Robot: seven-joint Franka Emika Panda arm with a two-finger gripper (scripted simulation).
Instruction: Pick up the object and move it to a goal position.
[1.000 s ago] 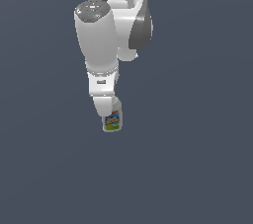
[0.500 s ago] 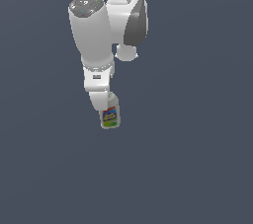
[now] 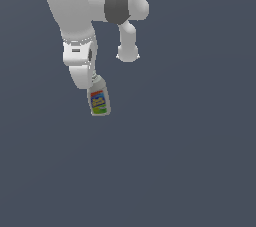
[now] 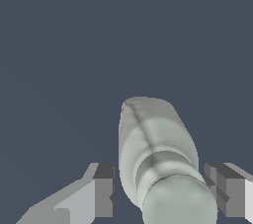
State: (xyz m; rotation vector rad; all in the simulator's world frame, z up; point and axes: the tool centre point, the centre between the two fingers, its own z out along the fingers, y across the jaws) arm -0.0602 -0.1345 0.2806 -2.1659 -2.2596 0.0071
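My fingers grip the bottle near its cap, so I think any jerk could swing it loose.

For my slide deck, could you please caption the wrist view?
Wrist view: the white bottle seen cap-first between the pincer fingers, above a plain grey floor.
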